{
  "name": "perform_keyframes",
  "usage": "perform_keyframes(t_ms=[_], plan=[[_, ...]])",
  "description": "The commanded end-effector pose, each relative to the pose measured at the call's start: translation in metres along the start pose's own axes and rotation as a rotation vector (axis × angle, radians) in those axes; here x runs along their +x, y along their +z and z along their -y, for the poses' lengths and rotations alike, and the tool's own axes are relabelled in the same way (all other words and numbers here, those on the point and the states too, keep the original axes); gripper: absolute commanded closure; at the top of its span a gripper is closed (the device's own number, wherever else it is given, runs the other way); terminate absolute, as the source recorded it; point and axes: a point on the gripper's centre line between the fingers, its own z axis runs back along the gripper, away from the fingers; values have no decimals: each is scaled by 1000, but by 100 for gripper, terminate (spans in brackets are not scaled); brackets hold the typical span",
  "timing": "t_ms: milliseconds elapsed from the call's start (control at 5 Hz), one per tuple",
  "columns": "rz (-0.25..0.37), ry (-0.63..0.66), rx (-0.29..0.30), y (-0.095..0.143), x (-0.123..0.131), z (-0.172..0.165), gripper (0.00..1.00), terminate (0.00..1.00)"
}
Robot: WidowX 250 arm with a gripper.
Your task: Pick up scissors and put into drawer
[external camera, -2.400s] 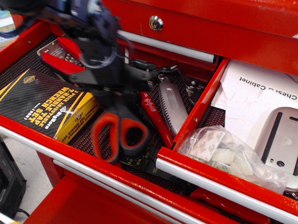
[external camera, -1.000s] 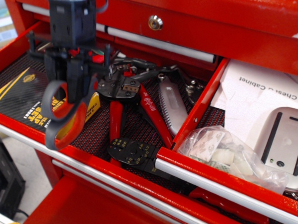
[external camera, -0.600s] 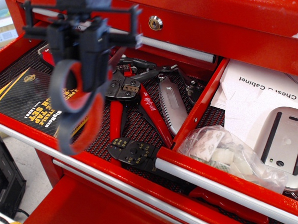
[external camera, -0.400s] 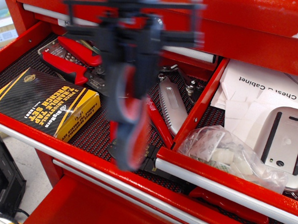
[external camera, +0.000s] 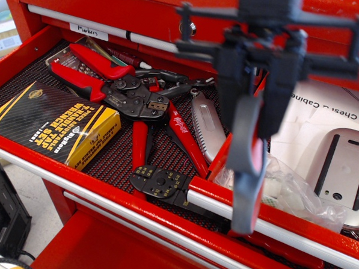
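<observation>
My gripper (external camera: 257, 97) hangs over the red divider between the two open drawers, blurred by motion. It is shut on the scissors (external camera: 248, 167), which dangle handles down: grey-black loops with a red-orange lining, edge-on to the camera. The blades are hidden between the fingers. The scissors' lower end hangs in front of the right drawer (external camera: 280, 222), over its front rail. The left drawer (external camera: 23, 148) lies open to the left of the gripper.
The left drawer holds a yellow-black wrench set box (external camera: 49, 126), red-handled crimping pliers (external camera: 161, 132), more red pliers (external camera: 86, 70) and a grey ribbed utility knife (external camera: 206, 127). The right drawer holds a plastic bag (external camera: 291, 192), a white device (external camera: 344, 168) and a paper sheet (external camera: 311, 118).
The gripper lifted the scissors out of the left drawer, carried them over the wrench box, then swung fast to the right; it now hangs over the divider by the right drawer.
</observation>
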Motion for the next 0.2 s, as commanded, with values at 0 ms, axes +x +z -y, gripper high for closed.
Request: perform_keyframes(t_ms=[0], plan=[[108, -190, -28, -4, 23, 13, 100, 100]])
